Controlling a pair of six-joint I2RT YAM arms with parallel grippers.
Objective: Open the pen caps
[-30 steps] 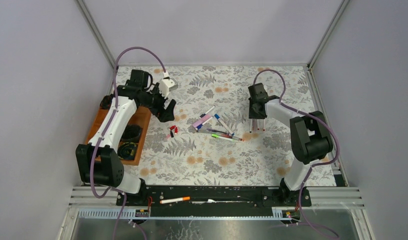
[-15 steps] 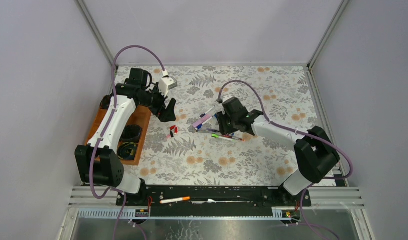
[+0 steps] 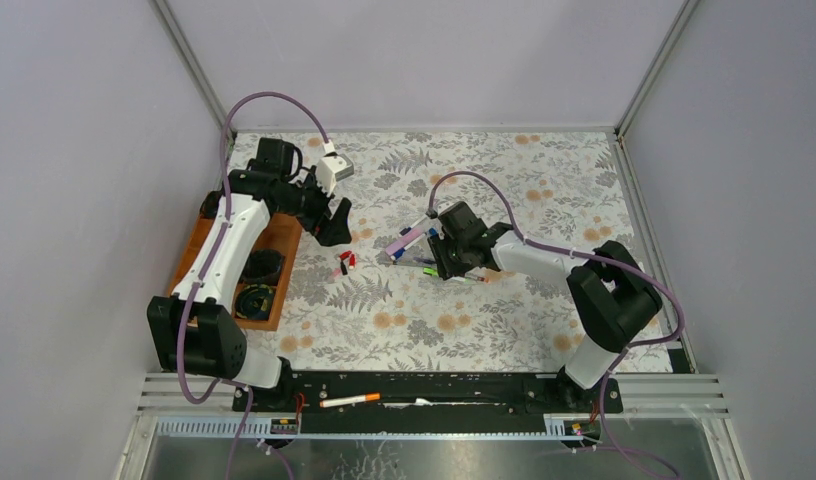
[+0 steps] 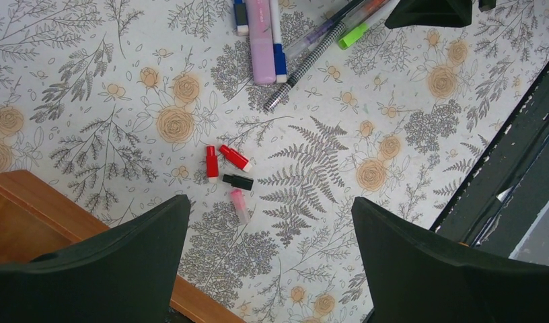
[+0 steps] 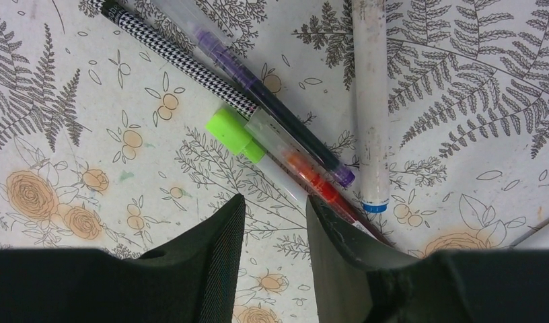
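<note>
Several loose pen caps lie together on the floral mat: two red caps [image 4: 212,163], a black cap [image 4: 238,181] and a pink cap [image 4: 239,204]. My left gripper [image 4: 270,202] hovers wide open well above them, holding nothing. The pens [image 3: 409,240] lie in a heap at mid-table. My right gripper [image 5: 274,198] is low over that heap, its jaws partly apart. The white barrel [image 5: 280,180] of the pen with the green cap [image 5: 233,134] runs between the fingers and under the right one. A checkered pen [image 5: 171,54], a purple pen [image 5: 272,101] and an orange pen [image 5: 319,185] lie beside it.
A wooden tray [image 3: 284,238] with black items stands at the left edge, just behind my left arm. A white pen with a blue end [image 5: 371,101] lies to the right of the heap. A pink highlighter [image 4: 262,40] lies at the heap's left end. An orange pen [image 3: 350,400] rests on the front rail.
My right arm swung from the right side of the mat over to the pen heap, staying low. My left gripper stayed nearly still above the caps.
</note>
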